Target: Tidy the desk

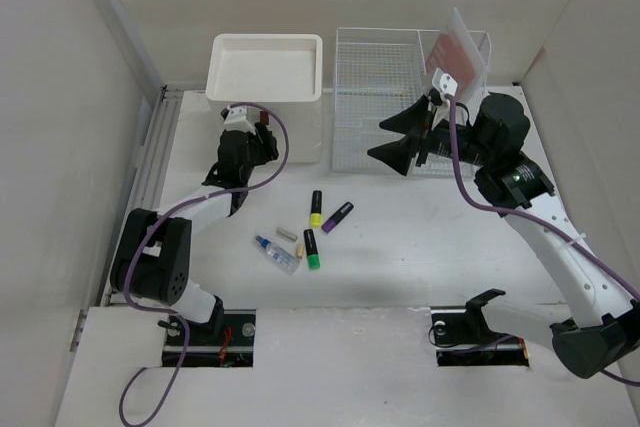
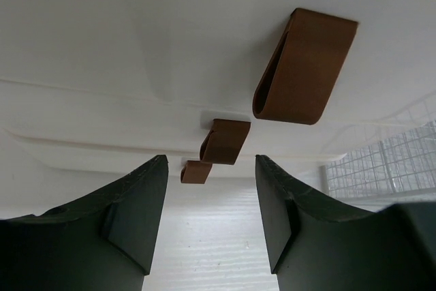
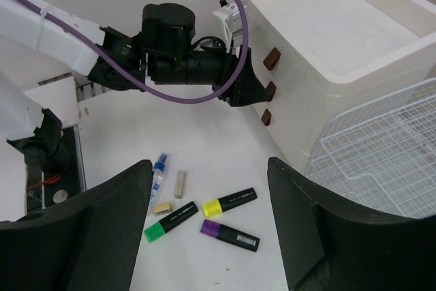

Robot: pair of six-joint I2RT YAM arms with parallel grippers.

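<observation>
The large matte white desk (image 1: pixel 420 247) lies beneath both arms, with three black-bodied highlighters (image 1: pixel 316 209) near its centre. The left gripper (image 2: pixel 211 168), jaws spread and empty, faces the brown handles (image 2: pixel 303 66) of the cream drawer box (image 1: pixel 265 67). The right gripper (image 3: pixel 210 165), jaws spread wide and empty, hovers high near the front of the white wire basket.

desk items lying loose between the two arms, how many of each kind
highlighters: 3
small beige blocks: 2
clear tube with blue cap: 1
total loose on the desk: 6
</observation>
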